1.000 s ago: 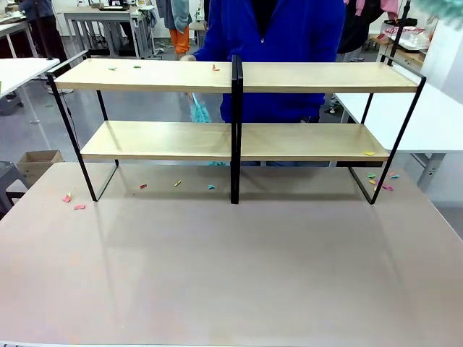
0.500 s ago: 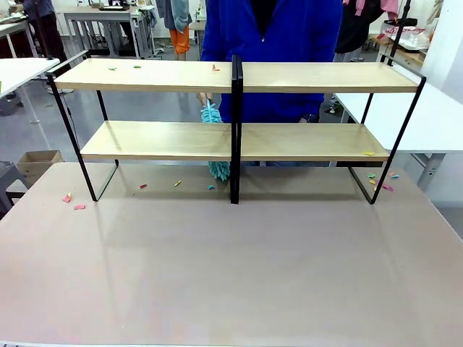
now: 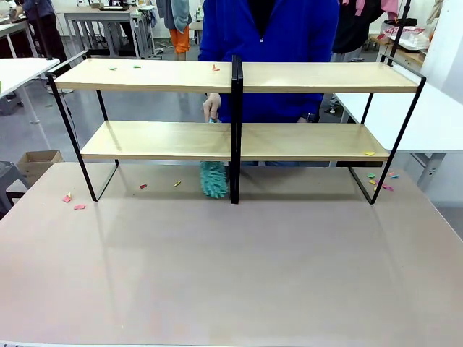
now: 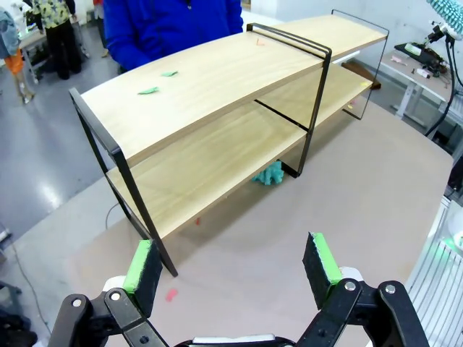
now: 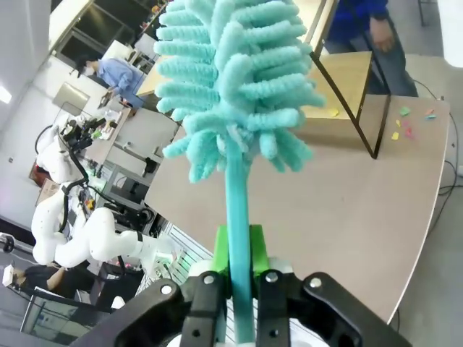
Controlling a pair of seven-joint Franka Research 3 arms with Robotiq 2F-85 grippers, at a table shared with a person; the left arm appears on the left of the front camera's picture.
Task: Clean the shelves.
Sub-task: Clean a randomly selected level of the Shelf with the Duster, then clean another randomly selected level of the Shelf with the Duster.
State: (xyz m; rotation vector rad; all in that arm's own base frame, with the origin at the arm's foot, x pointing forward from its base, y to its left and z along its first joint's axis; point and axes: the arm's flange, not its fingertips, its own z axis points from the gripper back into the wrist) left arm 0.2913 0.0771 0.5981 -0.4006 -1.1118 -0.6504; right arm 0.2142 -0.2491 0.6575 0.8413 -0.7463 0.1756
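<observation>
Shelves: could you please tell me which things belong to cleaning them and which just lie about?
Job: black-framed two-tier light-wood shelves; teal fluffy duster in right gripper; person's teal duster; coloured paper scraps.
Lying about: brown cardboard box; white side table.

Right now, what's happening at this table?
A person's hand holds a teal duster down on the table under the shelves, by the centre post. The right gripper is shut on a second duster, held in the air. The left gripper hangs open, empty. Coloured scraps lie on boards and table.
</observation>
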